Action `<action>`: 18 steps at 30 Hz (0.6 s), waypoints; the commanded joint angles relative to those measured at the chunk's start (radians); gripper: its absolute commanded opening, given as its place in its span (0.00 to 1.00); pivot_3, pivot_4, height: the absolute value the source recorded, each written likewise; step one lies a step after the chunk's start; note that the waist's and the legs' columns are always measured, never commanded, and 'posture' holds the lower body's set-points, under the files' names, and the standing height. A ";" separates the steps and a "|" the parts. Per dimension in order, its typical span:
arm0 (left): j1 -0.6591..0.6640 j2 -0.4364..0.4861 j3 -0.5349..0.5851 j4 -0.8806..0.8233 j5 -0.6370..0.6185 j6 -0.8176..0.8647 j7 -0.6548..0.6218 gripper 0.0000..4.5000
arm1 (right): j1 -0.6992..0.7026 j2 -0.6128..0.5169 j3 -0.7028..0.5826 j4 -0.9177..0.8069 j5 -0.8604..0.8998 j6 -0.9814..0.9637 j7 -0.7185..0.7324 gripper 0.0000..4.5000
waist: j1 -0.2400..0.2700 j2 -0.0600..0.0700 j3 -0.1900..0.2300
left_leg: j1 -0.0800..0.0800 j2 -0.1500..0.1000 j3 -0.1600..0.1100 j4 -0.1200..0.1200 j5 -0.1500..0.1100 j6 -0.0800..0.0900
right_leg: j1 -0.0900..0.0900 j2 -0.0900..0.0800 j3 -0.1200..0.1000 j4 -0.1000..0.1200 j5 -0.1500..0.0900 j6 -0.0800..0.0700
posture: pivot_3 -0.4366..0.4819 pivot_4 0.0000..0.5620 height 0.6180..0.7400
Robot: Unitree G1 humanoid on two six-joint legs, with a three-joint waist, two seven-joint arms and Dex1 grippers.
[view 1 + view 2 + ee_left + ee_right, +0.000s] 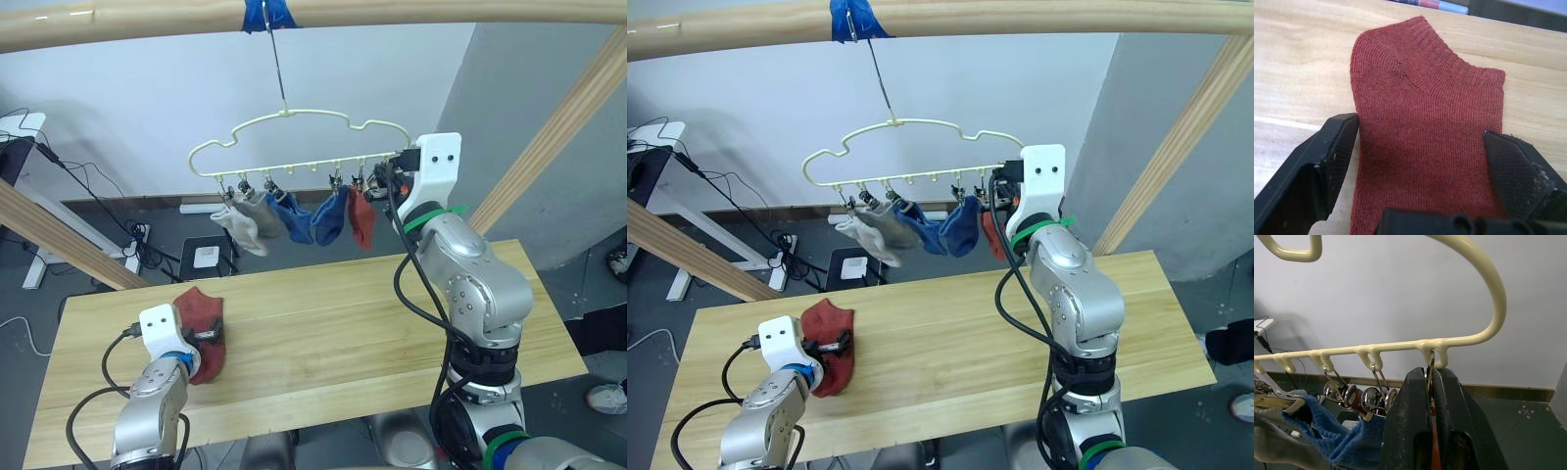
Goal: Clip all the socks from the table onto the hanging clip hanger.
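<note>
Left gripper (1420, 147) spread wide open, one finger on each side of the last red sock (1425, 142), nothing gripped yet. Sock lay flat on the table (372, 323), near the left edge. To be closed across the middle, leaving fabric free for the clip. Farther off, right gripper (1431, 382) pinched shut on the end clip (1430, 363) of the hanger (294, 122). Five socks (294, 217) already clipped alongside. Clip best squeezed open until sock arrives.
</note>
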State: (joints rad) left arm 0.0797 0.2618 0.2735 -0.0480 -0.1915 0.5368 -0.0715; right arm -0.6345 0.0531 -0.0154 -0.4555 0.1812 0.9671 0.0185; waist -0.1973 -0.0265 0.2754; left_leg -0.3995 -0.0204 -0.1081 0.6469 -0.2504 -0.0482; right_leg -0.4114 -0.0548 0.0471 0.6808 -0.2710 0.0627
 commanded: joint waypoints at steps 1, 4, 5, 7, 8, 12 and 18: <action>0.026 0.001 -0.016 0.010 0.028 0.019 0.009 0.91 | -0.005 0.010 0.014 -0.043 0.021 -0.023 0.007 0.00 | 0.000 0.000 0.000 | 0.000 0.000 0.000 0.000 0.000 0.000 | 0.000 0.000 0.000 0.000 0.000 0.000 | 0.18 0.41 1.00; 0.029 0.002 -0.016 0.008 0.028 0.015 0.004 0.72 | -0.002 0.011 0.015 -0.046 0.021 -0.022 0.008 0.00 | -0.002 0.000 0.000 | 0.000 0.000 0.000 0.000 0.000 0.000 | 0.000 0.000 0.000 0.000 0.000 0.000 | 0.18 0.41 1.00; 0.030 0.003 -0.017 0.008 0.028 0.012 0.002 0.65 | -0.001 0.011 0.016 -0.046 0.021 -0.021 0.008 0.00 | -0.002 0.000 0.000 | 0.000 0.000 0.000 0.000 0.000 0.000 | 0.000 0.000 0.000 0.000 0.000 0.000 | 0.18 0.41 1.00; 0.031 0.005 -0.018 0.008 0.030 0.007 0.001 0.51 | -0.001 0.012 0.017 -0.048 0.022 -0.020 0.007 0.00 | -0.002 0.000 0.000 | 0.000 0.000 0.000 0.000 0.000 0.000 | 0.000 0.000 0.000 0.000 0.000 0.000 | 0.18 0.41 1.00; 0.032 0.005 -0.018 0.009 0.030 0.006 0.001 0.45 | 0.000 0.012 0.017 -0.048 0.022 -0.020 0.007 0.00 | -0.002 0.000 0.000 | 0.000 0.000 0.000 0.000 0.000 0.000 | 0.000 0.000 0.000 0.000 0.000 0.000 | 0.18 0.41 1.00; 0.036 0.010 -0.022 0.010 0.035 -0.004 -0.008 0.23 | 0.001 0.012 0.018 -0.048 0.022 -0.022 0.008 0.00 | -0.002 0.000 0.000 | 0.000 0.000 0.000 0.000 0.000 0.000 | 0.000 0.000 0.000 0.000 0.000 0.000 | 0.18 0.41 1.00; 0.051 0.032 -0.050 0.022 0.040 -0.056 -0.065 0.00 | 0.002 0.013 0.020 -0.049 0.020 -0.022 0.007 0.00 | -0.002 0.000 0.000 | 0.000 0.001 0.000 0.000 0.000 0.000 | 0.000 0.000 0.000 0.000 0.000 0.000 | 0.17 0.41 1.00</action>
State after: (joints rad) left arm 0.1049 0.2828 0.2413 -0.0427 -0.1656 0.4934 -0.1112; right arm -0.6278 0.0592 -0.0089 -0.4555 0.1815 0.9672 0.0193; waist -0.1995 -0.0263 0.2752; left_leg -0.3993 -0.0192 -0.1080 0.6466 -0.2505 -0.0482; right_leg -0.4116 -0.0548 0.0472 0.6807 -0.2710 0.0626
